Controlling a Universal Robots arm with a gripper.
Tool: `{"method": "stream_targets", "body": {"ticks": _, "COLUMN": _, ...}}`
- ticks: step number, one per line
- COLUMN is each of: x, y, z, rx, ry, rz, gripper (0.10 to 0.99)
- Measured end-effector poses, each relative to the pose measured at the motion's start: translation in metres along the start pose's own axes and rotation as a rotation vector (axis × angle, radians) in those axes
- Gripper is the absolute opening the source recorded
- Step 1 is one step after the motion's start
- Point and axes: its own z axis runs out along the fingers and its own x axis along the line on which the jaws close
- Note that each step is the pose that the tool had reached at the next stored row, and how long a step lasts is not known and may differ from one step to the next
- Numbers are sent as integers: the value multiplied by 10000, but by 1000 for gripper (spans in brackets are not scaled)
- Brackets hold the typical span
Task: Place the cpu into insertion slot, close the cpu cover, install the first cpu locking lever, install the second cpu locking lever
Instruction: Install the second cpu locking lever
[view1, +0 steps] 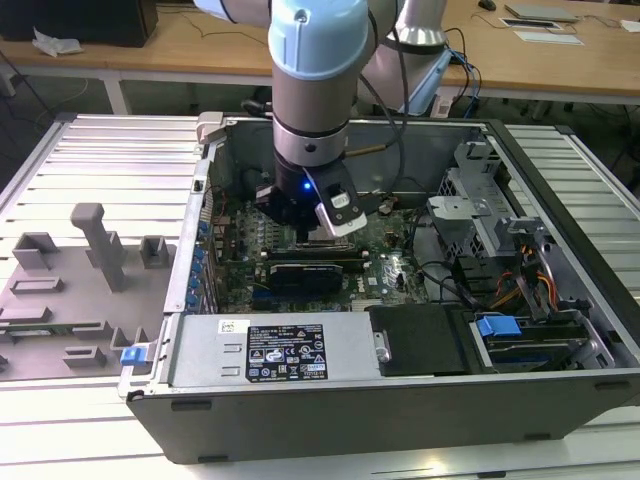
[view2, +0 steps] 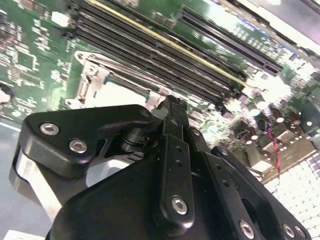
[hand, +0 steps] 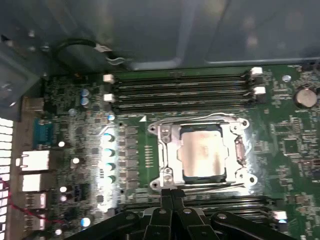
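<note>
The white and black labels (view1: 286, 352) on the power supply (view1: 215, 350) carry print too small to read.

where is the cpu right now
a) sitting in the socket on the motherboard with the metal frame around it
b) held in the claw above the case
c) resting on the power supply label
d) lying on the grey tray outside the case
a: in the first wrist view the cpu lies flat in the insertion slot, with the cpu cover framing it, next to the claw.

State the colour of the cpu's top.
Silvery-beige metal, best seen in the first wrist view: the cpu.
</note>
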Motion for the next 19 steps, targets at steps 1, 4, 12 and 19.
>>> {"method": "stream_targets", "body": {"ticks": 1, "x": -33, "y": 2, "z": 0, "rx": 0, "ry": 0, "rz": 16, "gripper": 106}}
{"method": "stream_targets", "body": {"ticks": 4, "x": -125, "y": 7, "z": 1, "rx": 17, "ry": 4, "rz": 59, "gripper": 106}}
{"method": "stream_targets", "body": {"ticks": 12, "x": -298, "y": 83, "z": 15, "rx": 225, "ry": 1, "rz": 180, "gripper": 106}}
{"method": "stream_targets", "body": {"ticks": 19, "x": -291, "y": 266, "z": 50, "rx": 225, "ry": 2, "rz": 179, "gripper": 106}}
